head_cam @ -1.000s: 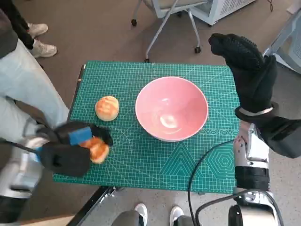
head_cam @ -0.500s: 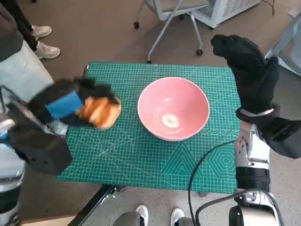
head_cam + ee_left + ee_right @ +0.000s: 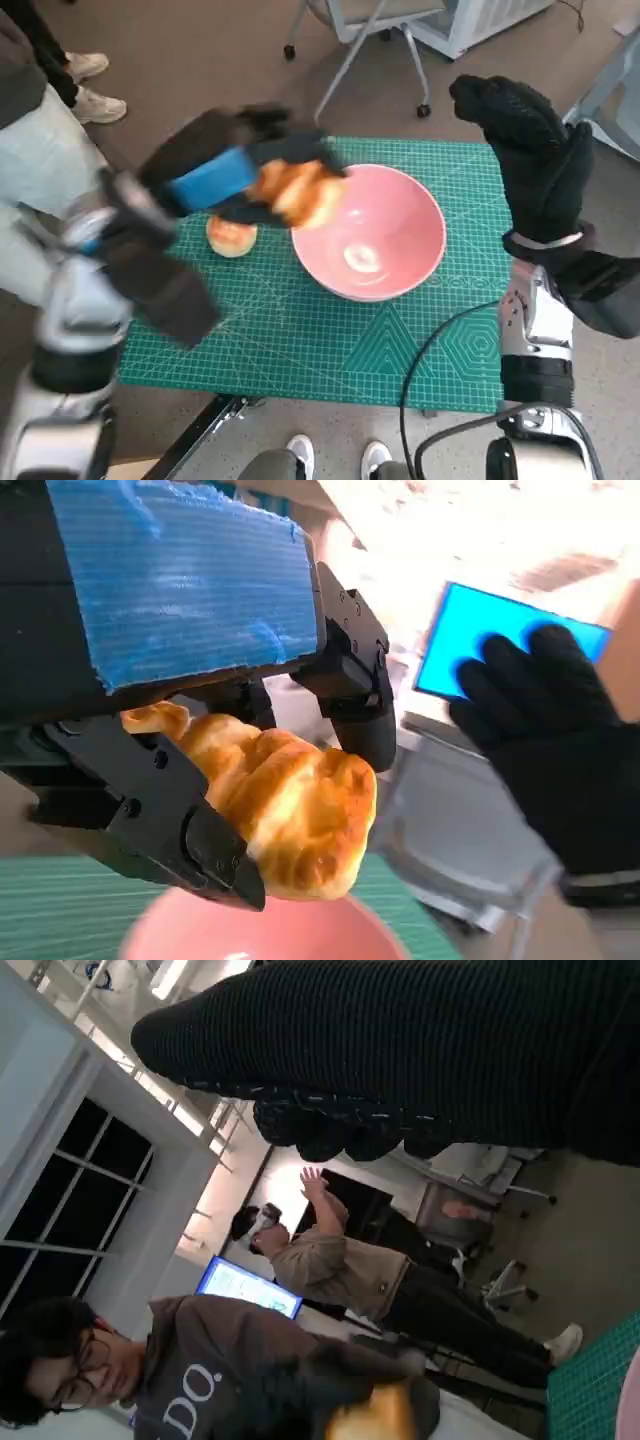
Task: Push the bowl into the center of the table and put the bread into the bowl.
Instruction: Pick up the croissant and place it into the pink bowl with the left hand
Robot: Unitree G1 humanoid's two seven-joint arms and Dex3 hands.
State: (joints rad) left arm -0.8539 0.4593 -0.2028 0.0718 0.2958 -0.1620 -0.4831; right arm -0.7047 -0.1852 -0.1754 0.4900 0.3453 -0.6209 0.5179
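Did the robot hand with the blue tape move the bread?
Yes. The left robot hand carried the bread from the table's near left corner up and across to the rim of the pink bowl.

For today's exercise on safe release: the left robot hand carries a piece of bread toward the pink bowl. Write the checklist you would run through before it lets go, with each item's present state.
1. Bread held firmly: ok. The left robot hand grips the bread between its fingers.
2. Bread over the pink bowl: not ok yet. It hangs at the bowl's rim, not over the middle.
3. Bowl centred on the green cutting mat: ok, roughly.
4. Bowl ready to receive: ok, nothing lies in it.
5. Right robot hand out of the way: ok, raised beside the table, holding nothing.
6. Second bread roll: not ok, on the mat beside the bowl.
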